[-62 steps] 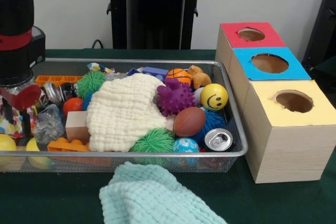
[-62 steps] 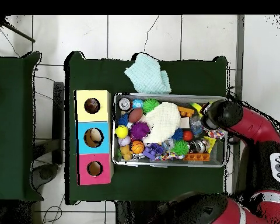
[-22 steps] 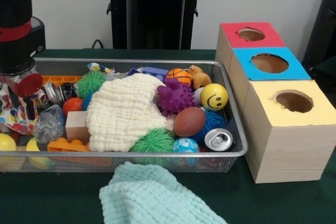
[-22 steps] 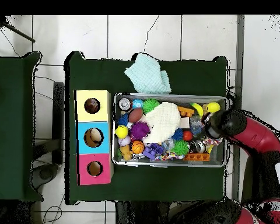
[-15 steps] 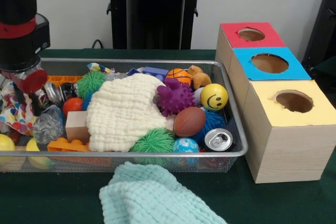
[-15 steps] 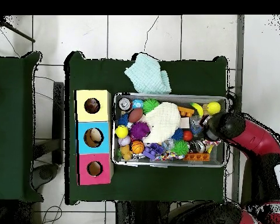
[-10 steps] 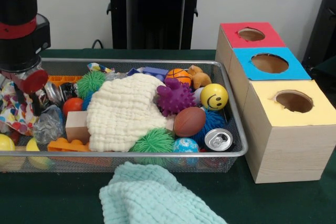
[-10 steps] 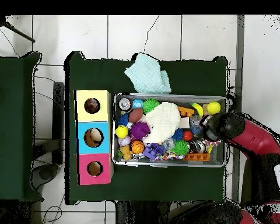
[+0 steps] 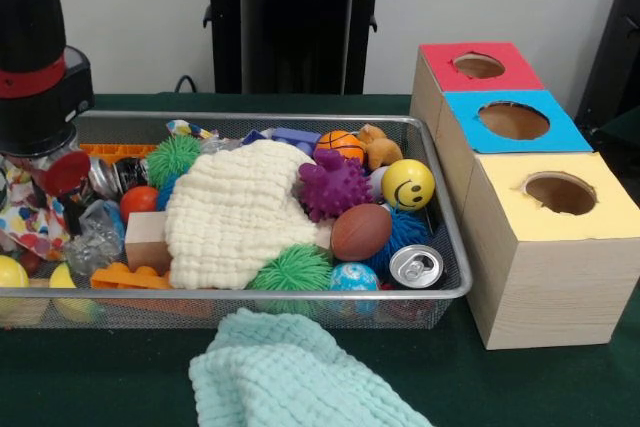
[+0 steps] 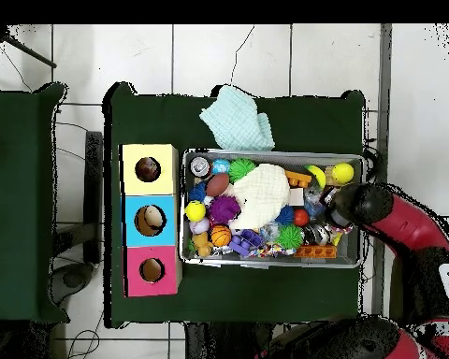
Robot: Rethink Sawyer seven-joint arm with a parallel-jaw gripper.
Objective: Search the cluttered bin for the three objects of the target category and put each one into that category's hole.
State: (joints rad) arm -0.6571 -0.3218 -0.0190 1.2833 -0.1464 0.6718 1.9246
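A wire mesh bin [image 9: 440, 292] is sitting full of balls, blocks, a can and a cream cloth [image 9: 235, 212]. Three boxes are standing just beside it, each showing a round hole: red [image 9: 478, 65], blue [image 9: 513, 120], yellow [image 9: 560, 193].

The robot arm [image 9: 35, 57] is a fat, round black tube with a red band around it. From above it looks red and black.

No legible text, labels, brands or numbers in either view. Only sign: black smiley face printed on yellow ball [image 9: 408, 184], in bin [image 9: 452, 292]. Can [image 9: 415, 266] shows top only; no brand visible. Boxes [image 9: 548, 247] bear plain red, blue, yellow tops, unmarked.
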